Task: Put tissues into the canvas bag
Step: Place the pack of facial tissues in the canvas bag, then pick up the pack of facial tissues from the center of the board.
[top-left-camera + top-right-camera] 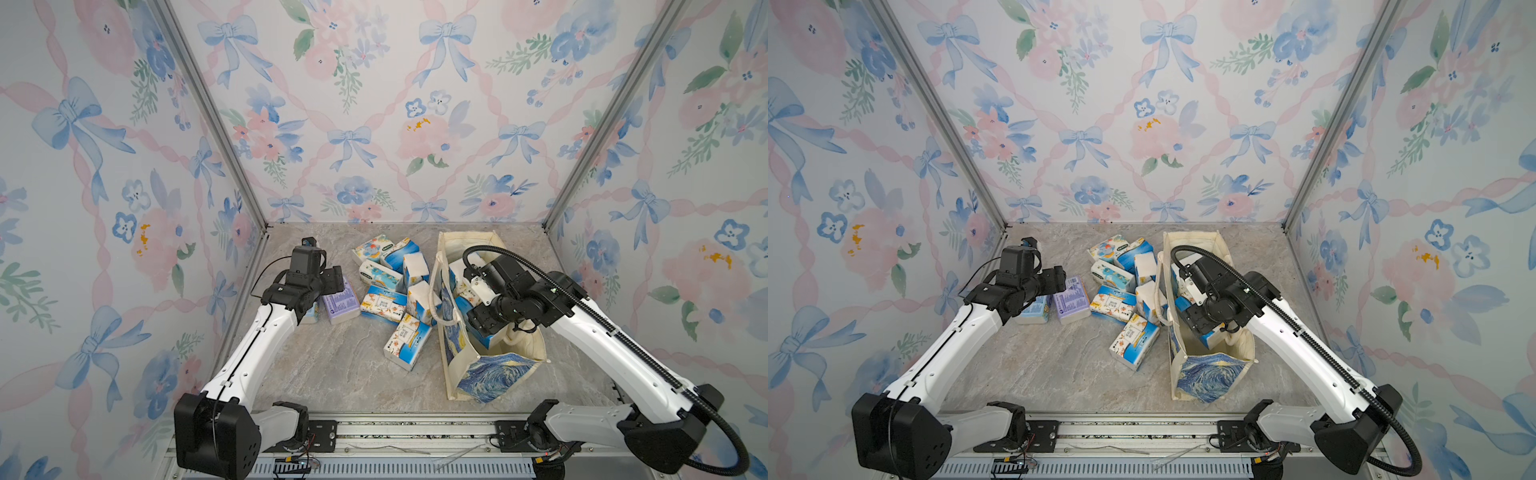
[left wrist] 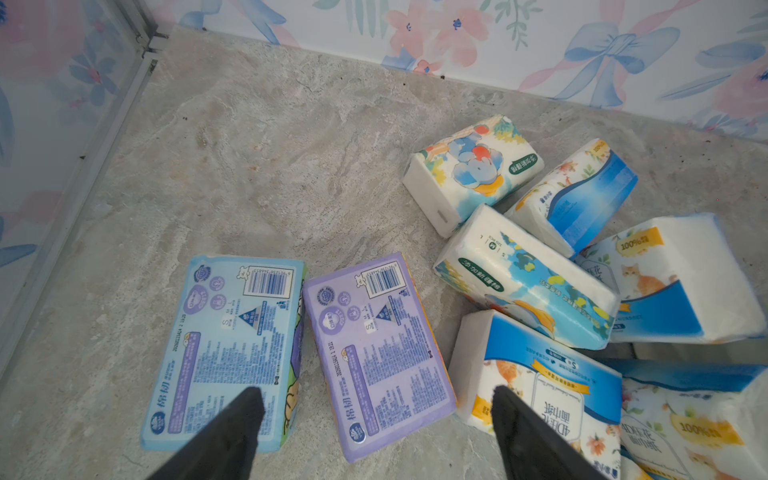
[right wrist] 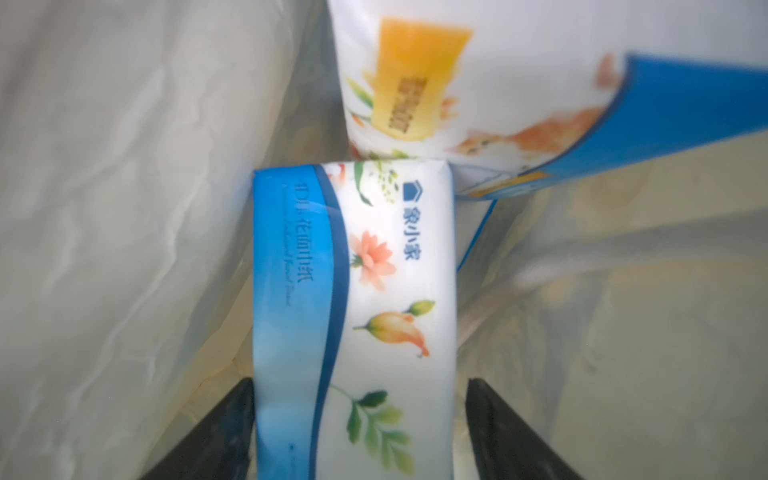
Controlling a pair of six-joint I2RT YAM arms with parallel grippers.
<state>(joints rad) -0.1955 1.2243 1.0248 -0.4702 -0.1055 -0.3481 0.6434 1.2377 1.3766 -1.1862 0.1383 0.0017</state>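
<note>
Several tissues (image 1: 395, 286) lie heaped mid-table in blue-and-white wrappers. Left of the heap, a lavender pack (image 2: 374, 353) and a light-blue pack (image 2: 224, 345) lie flat side by side. My left gripper (image 2: 376, 399) hovers open above the lavender pack, one finger over each neighbouring pack. The canvas bag (image 1: 490, 374) stands open at the right, its swirl-printed end facing front. My right gripper (image 3: 360, 382) is down inside it, jaws open on either side of a blue-and-white flowered pack (image 3: 353, 270), with a gap at one finger. Another pack (image 3: 457, 83) lies beyond it on the lining.
Floral walls with metal corner posts (image 1: 216, 124) close in the marble table (image 1: 332, 374) on three sides. A cream bag handle (image 1: 436, 299) droops toward the heap. A metal rail (image 1: 415, 432) runs along the front between the arm bases.
</note>
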